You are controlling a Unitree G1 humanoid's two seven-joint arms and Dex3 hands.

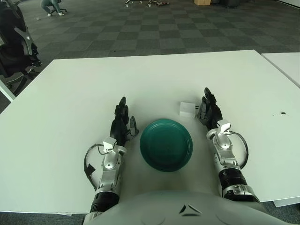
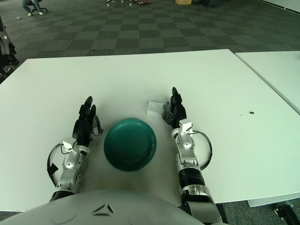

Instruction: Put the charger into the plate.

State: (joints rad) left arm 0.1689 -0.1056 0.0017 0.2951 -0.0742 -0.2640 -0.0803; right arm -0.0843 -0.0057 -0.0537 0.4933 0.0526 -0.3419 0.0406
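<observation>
The charger (image 1: 186, 108) lies on the desk (image 1: 140, 79), just beside the fingertips of the right robot hand (image 1: 207, 111), on its inner side. This robot hand has its fingers stretched out and holds nothing. The plate (image 1: 166, 144) is near, between both hands, and has nothing in it. The left robot hand (image 1: 121, 123) rests beside the plate, also relaxed and holding nothing. The step seems to be the reach: next, the right robot hand must close around the charger and lift it.

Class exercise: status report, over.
Left hand open, idle beside plate. Right hand open, next to charger. Charger on table, outside plate. Path clear.
</observation>
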